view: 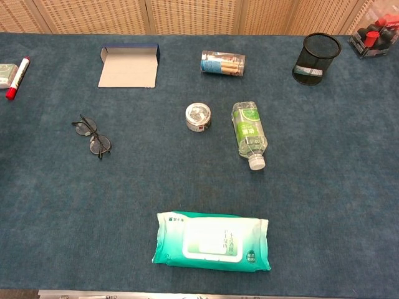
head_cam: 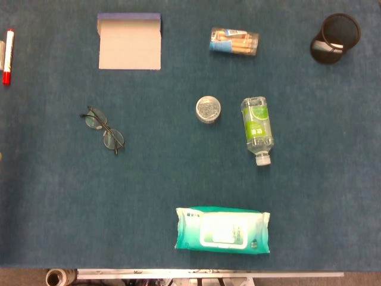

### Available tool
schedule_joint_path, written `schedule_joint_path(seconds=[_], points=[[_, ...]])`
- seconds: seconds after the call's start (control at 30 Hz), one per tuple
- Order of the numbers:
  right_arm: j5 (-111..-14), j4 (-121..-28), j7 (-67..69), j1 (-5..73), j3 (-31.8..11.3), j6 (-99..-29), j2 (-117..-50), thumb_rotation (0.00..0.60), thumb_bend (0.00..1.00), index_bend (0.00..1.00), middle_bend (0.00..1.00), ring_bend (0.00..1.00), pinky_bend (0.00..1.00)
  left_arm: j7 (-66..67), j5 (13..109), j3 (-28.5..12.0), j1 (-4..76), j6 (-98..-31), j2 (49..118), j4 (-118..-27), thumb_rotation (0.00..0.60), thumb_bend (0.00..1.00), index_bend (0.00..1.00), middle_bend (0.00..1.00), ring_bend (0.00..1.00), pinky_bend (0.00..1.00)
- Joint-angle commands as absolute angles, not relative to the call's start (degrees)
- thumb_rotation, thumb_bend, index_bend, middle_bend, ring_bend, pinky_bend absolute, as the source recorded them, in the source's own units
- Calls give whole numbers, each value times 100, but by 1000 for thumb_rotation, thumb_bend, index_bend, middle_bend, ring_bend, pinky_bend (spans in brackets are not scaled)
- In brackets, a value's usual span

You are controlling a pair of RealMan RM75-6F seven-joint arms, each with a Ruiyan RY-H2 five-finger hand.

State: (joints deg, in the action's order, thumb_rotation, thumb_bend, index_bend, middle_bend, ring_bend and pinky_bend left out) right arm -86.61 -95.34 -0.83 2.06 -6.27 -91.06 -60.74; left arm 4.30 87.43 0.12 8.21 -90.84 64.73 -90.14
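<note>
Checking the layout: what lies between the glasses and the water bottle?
The small round tin lies between the glasses and the water bottle, apart from both; both views show it.

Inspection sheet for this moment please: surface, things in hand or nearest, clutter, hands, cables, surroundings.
Surface: blue felt table.
Job's things: glasses lie folded shut, untouched.
Clutter: open box, red marker, clear jar, round tin, water bottle on its side, wipes pack, mesh cup.
Hands: neither in view.
Cables: nothing seen.
Surroundings: woven panels behind the table.
</note>
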Motion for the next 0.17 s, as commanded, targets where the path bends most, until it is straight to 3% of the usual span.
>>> schedule_joint_path(seconds=[0.03,0.17], points=[[-8561,-9486,-75,234,-649,-9011,-6101,600,408,566,466,335,305,293,8714,-71,801,-9088,6577,-8762,600,0,121,87,69,138],[-8406,-9434,-22,272,-690,-8878,-6090,600,409,566,466,335,305,258,8624,-137,785,-9032,6707,-8473,600,0,121,92,69,138]])
